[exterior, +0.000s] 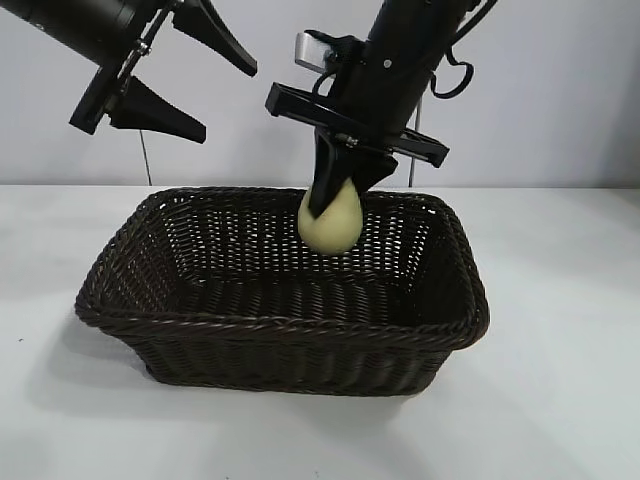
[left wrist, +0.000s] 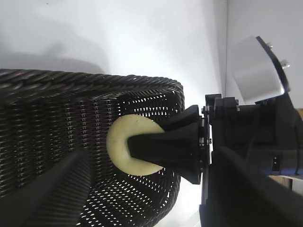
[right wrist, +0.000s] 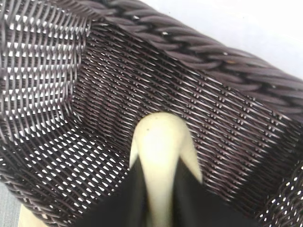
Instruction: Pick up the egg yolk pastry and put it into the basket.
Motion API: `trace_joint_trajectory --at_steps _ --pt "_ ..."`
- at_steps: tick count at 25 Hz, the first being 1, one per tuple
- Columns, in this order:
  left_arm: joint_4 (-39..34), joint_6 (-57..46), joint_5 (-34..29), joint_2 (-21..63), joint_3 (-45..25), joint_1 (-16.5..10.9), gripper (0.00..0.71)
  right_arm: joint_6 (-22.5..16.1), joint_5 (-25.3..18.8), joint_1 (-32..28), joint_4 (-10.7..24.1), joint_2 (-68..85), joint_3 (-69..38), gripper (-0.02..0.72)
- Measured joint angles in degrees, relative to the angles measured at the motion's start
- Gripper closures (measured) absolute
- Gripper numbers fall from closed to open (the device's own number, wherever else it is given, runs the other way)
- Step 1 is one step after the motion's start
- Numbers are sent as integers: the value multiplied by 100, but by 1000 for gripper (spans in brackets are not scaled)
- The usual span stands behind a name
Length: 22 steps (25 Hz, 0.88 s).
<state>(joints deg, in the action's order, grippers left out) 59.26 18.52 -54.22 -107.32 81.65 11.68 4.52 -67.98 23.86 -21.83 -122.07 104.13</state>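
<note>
The pale yellow egg yolk pastry (exterior: 330, 232) hangs in the air over the far middle of the dark brown wicker basket (exterior: 280, 325), above its floor. My right gripper (exterior: 342, 198) points down from above and is shut on the pastry, whose top is pinched narrow between the two black fingers. In the right wrist view the pastry (right wrist: 158, 142) sticks out past the gripper (right wrist: 158, 201) with the basket's inner wall (right wrist: 213, 85) behind it. The left wrist view shows the pastry (left wrist: 118, 146) from the side, one black finger across it. My left gripper (exterior: 228, 103) is open, raised at the upper left.
The basket stands on a white table (exterior: 560, 400) with a pale wall behind it. The left arm hangs above the basket's left end. In the left wrist view the basket's braided rim (left wrist: 71, 80) runs across the scene.
</note>
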Motion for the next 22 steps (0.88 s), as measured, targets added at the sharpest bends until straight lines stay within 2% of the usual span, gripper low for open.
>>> trace_joint_trajectory --at_steps 2,8,13,19,22 --pt "0 0 0 0 0 0 184 0 -26 0 0 0 0 92" --pt "0 0 0 0 0 0 184 92 -127 -16 82 303 0 80" --pt "0 0 -5 0 0 0 184 179 -177 -400 -2 785 0 80" --pt "0 0 -5 0 0 0 184 554 -215 -1354 -1005 959 0 80" --pt "0 0 -5 0 0 0 184 585 -215 -1515 -1295 959 0 80"
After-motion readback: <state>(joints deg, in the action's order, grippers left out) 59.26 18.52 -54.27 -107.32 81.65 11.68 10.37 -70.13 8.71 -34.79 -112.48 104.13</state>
